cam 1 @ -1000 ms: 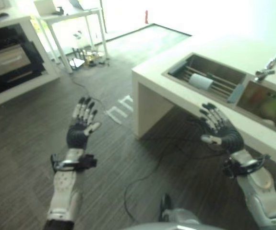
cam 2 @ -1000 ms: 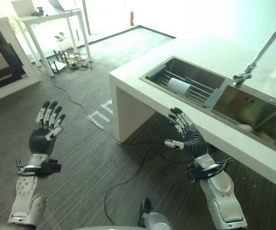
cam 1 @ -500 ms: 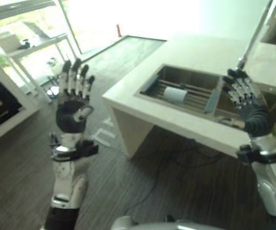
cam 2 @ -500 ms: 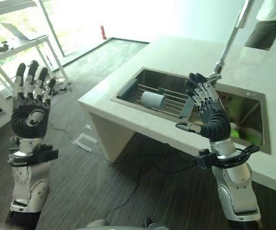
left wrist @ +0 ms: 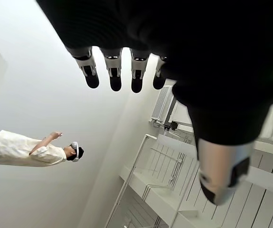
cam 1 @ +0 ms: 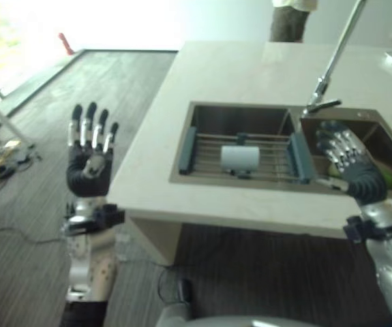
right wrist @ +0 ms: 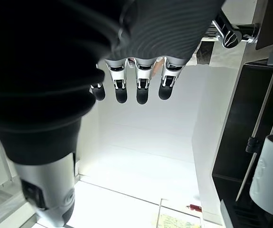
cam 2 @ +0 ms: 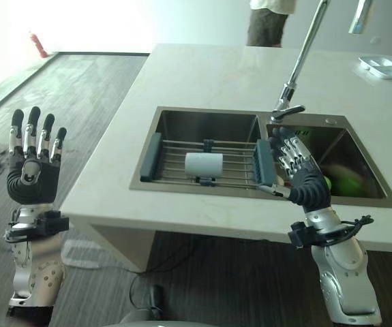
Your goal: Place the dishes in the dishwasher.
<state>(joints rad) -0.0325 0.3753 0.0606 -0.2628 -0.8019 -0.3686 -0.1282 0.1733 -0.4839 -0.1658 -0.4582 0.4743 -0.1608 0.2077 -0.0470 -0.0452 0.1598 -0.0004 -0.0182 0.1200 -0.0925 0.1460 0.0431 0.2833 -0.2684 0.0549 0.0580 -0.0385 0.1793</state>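
A white cup [cam 2: 204, 165] lies on its side on a wire rack [cam 2: 206, 163] across the left basin of a steel double sink [cam 2: 182, 122]. In the right basin sit green and pale dishes [cam 2: 345, 182], partly hidden by my right hand [cam 2: 303, 178], which is raised open above the sink's front edge, holding nothing. Off the counter's left side my left hand [cam 2: 32, 172] is held up with straight fingers, empty. The cup [right wrist: 271, 183] and rack bars also show in the right wrist view.
A tall faucet [cam 2: 299, 61] rises behind the sink on the pale counter [cam 2: 209, 75]. A small white tray [cam 2: 381, 65] rests at the counter's far right. A person [cam 2: 267, 19] stands beyond the counter. Dark wood floor [cam 2: 80, 88] lies to the left.
The camera has swung to face the sink squarely, so the whole scene shifted. Both hands stay raised and open; the right hand now sits over the sink's front edge.
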